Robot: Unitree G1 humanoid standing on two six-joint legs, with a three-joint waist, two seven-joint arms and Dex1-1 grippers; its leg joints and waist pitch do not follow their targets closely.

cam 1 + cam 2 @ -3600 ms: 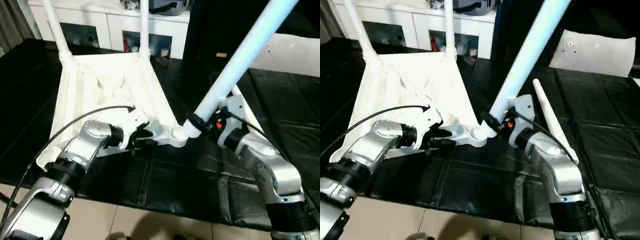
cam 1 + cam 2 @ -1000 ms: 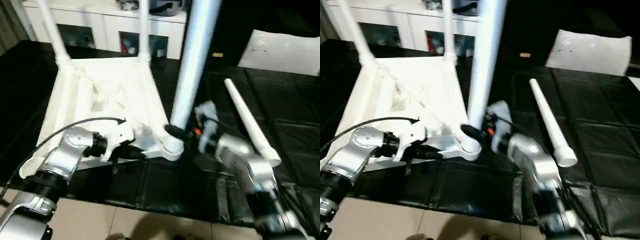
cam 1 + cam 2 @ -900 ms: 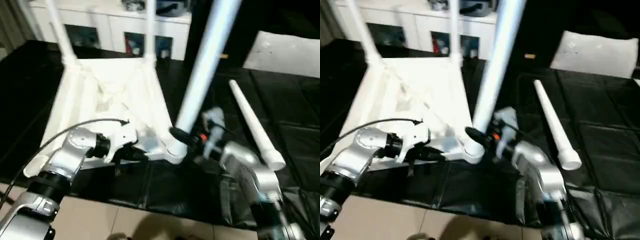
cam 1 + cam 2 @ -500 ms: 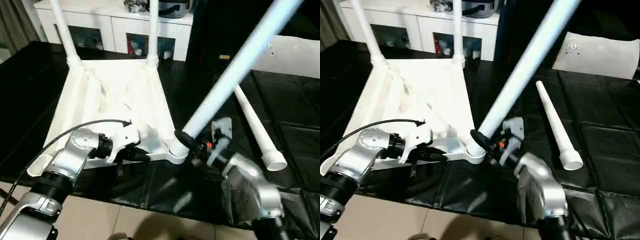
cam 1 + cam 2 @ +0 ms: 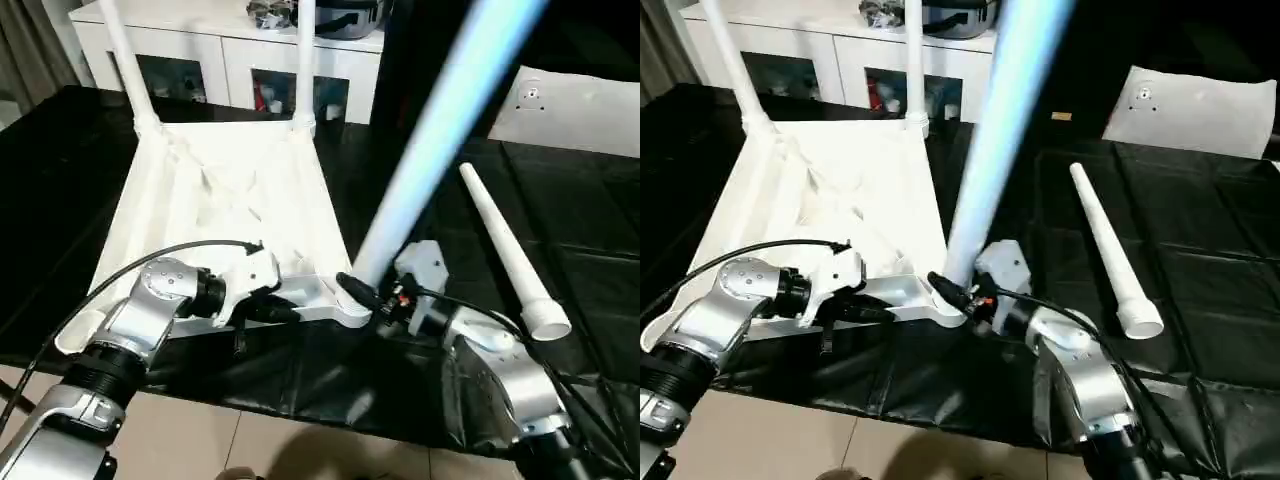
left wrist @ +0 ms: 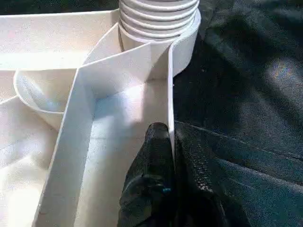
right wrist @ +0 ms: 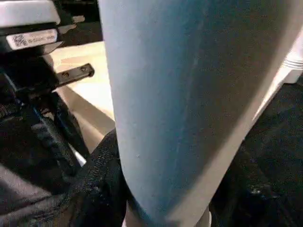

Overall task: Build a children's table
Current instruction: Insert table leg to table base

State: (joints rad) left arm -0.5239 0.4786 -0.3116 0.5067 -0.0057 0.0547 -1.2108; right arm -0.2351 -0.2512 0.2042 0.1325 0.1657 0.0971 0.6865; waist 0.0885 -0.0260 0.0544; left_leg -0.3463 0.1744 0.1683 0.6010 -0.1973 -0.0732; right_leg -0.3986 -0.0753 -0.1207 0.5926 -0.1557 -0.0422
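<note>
The children's table top (image 5: 230, 200) lies upside down on the black mat, ribbed side up, with two white legs (image 5: 125, 60) (image 5: 305, 60) standing in its far corners. My right gripper (image 5: 368, 297) is shut on the base of a third leg (image 5: 430, 140), which leans up and to the right. Its threaded end (image 6: 158, 14) sits at the near right corner socket (image 5: 352, 312). My left gripper (image 6: 171, 142) is shut on the top's thin rim wall just beside that socket. Another leg (image 5: 505, 255) lies loose on the mat to the right.
A white cabinet with glass doors (image 5: 230, 60) stands behind the table top. A flat white panel (image 5: 580, 110) lies at the back right on the black mat (image 5: 580, 230). Tiled floor (image 5: 200, 440) shows along the near edge.
The leg in my right gripper has swung: nearly upright a second ago, then leaning far right, now steeper again. My left gripper has kept its hold on the rim.
</note>
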